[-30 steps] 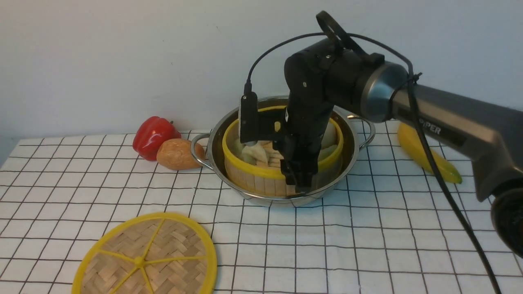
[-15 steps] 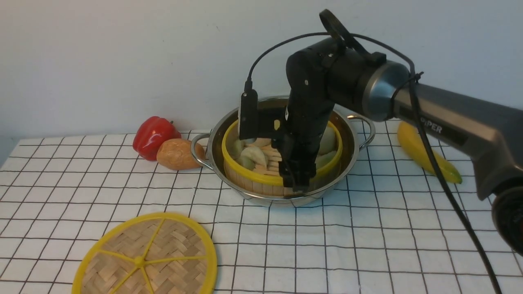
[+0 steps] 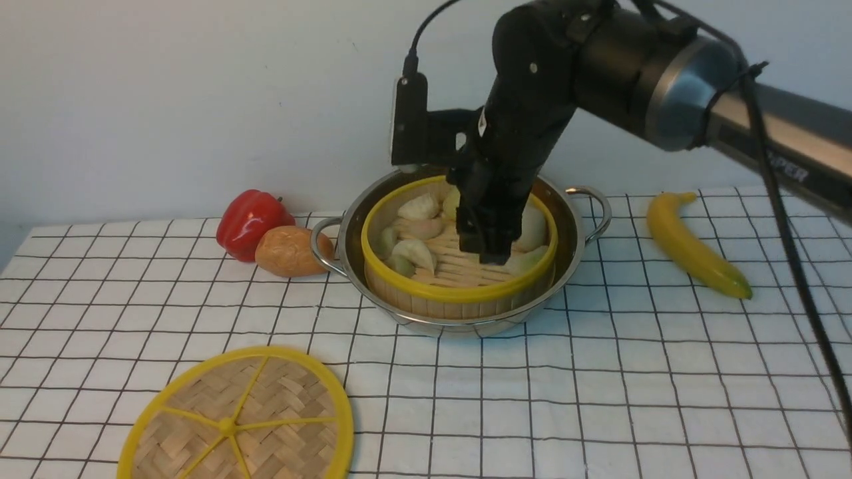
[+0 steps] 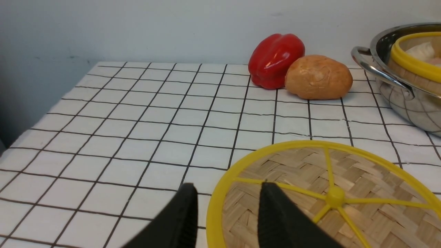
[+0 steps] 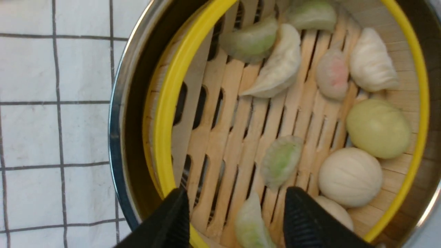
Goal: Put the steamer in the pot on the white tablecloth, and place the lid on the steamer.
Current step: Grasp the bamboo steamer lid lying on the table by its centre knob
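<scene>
The steamer [image 3: 459, 291], a bamboo basket with a yellow rim, sits inside the shiny pot [image 3: 588, 197] on the white tablecloth [image 3: 599, 399]. Dumplings and buns lie on its slatted floor [image 5: 241, 120]. My right gripper [image 3: 492, 251] hangs open just above the steamer's inside, touching nothing; in its wrist view the right gripper [image 5: 237, 192] shows wide-apart fingers over the slats. The lid [image 3: 236, 419] lies flat on the cloth at the front left. My left gripper [image 4: 229, 187] is open, its two fingers held above the table, clear of the lid. The left arm is out of the front view.
A red pepper [image 3: 251, 219] and a brown potato [image 3: 289, 251] lie close to the pot's left handle. A banana [image 3: 692, 249] lies to the pot's right. A wall stands right behind the pot. The cloth's left edge [image 4: 20, 137] drops off.
The right gripper has let go of the steamer's front wall, opened and risen above the basket. The steamer has settled lower in the pot. The lid has not moved.
</scene>
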